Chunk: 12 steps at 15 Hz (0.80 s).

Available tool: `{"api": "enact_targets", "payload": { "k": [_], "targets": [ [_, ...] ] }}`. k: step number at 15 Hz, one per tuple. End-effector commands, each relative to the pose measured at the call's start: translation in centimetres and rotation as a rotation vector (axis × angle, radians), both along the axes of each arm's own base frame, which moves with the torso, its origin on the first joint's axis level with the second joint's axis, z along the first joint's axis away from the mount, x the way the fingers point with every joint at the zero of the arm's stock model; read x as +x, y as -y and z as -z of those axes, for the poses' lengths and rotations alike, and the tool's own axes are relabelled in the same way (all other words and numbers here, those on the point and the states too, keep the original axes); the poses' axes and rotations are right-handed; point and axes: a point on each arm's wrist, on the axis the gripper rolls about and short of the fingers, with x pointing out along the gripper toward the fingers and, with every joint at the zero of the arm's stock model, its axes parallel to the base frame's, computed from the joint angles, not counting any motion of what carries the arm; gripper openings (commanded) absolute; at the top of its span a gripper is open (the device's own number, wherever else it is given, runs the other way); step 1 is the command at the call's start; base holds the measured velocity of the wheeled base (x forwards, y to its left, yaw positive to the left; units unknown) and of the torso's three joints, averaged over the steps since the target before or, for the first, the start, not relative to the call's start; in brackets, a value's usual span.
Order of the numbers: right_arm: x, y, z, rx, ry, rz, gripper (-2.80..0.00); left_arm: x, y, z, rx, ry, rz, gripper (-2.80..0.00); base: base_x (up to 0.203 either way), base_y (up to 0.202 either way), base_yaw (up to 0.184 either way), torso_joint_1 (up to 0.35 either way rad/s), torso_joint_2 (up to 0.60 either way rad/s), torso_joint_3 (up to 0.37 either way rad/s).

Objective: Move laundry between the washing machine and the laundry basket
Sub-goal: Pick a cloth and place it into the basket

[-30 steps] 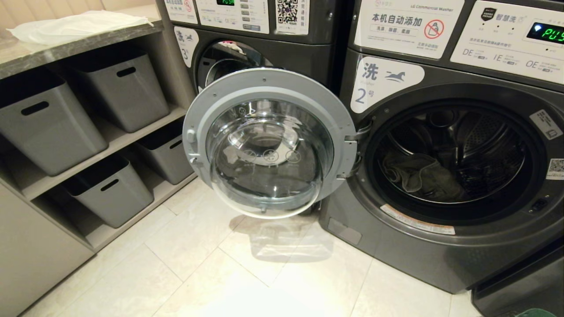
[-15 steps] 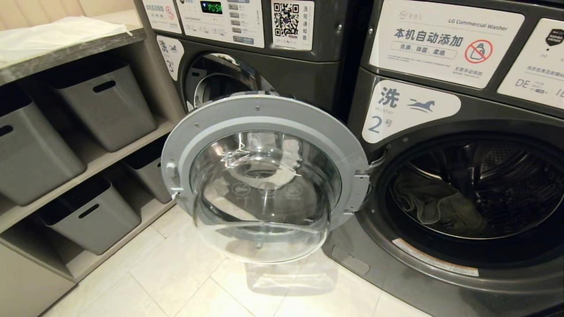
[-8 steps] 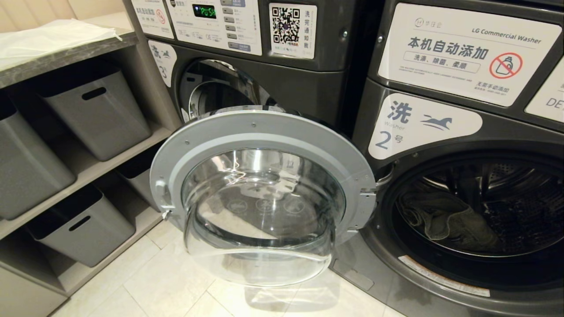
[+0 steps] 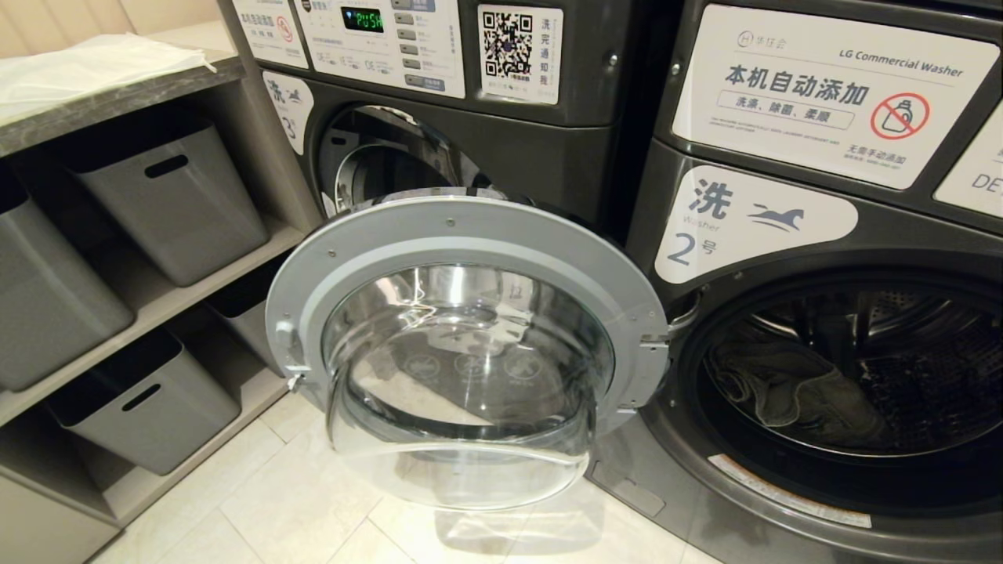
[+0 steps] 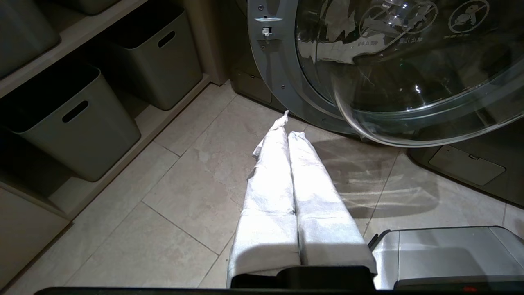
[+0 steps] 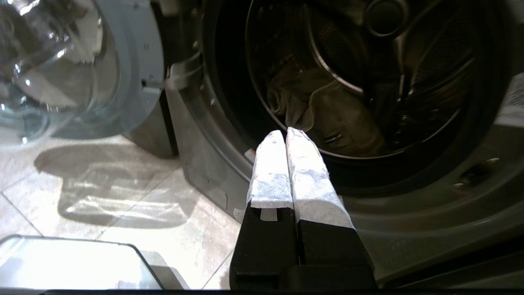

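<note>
Nearest, over the floor tiles: left gripper [image 5: 287,123], jaws pressed together and empty, pointing at the open door [image 4: 470,345] rather than the drum. Right gripper [image 6: 285,133], jaws likewise together and empty, aimed straight into the mouth of the washing machine [image 4: 823,329]. Beyond its tips, inside the drum: the laundry [image 6: 323,110], heaped low on the door-hinge side, long axis roughly across the opening. Clearly the nearer arm: the right, needing only to open and reach forward. Grey laundry bins in view on the shelves to the left.
</note>
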Motion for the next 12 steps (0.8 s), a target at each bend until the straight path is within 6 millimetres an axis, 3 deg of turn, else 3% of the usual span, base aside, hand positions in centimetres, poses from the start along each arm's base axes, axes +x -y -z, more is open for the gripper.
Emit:
{"api": "enact_targets", "payload": {
  "k": [1,3,5,7,8,9,12],
  "targets": [
    [-0.2,0.0,-4.3,0.016,-0.003,0.012,-2.80,0.0,0.0,0.0,-0.001,0.001,0.000,-2.80,0.000,0.000,0.000,0.000,0.00,0.000],
    [2.0,0.0,-9.1,0.070,-0.171,0.026,-2.80,0.0,0.0,0.0,-0.014,0.000,-0.004,-2.80,0.000,0.000,0.000,0.000,0.00,0.000],
    [5.9,0.0,-10.9,0.116,-0.418,0.004,-2.80,0.0,0.0,0.0,-0.053,0.003,-0.013,-2.80,0.000,0.000,0.000,0.000,0.00,0.000],
    [9.3,-0.2,-9.1,0.154,-0.651,-0.055,-2.80,0.0,0.0,0.0,-0.066,0.005,-0.014,-2.80,0.000,0.000,0.000,0.000,0.00,0.000],
    [10.3,-0.3,-7.2,0.166,-0.732,-0.070,-2.80,0.0,0.0,0.0,-0.066,0.005,-0.014,-2.80,0.000,0.000,0.000,0.000,0.00,0.000],
    [11.4,-0.3,-5.0,0.172,-0.796,-0.078,-2.80,0.0,0.0,0.0,-0.066,0.005,-0.014,-2.80,0.000,0.000,0.000,0.000,0.00,0.000],
    [15.5,-0.3,-1.4,0.181,-0.924,-0.072,-2.80,0.0,0.0,0.0,-0.068,0.005,-0.014,-2.80,0.000,0.000,0.000,0.000,0.00,0.000]
  ]
}}
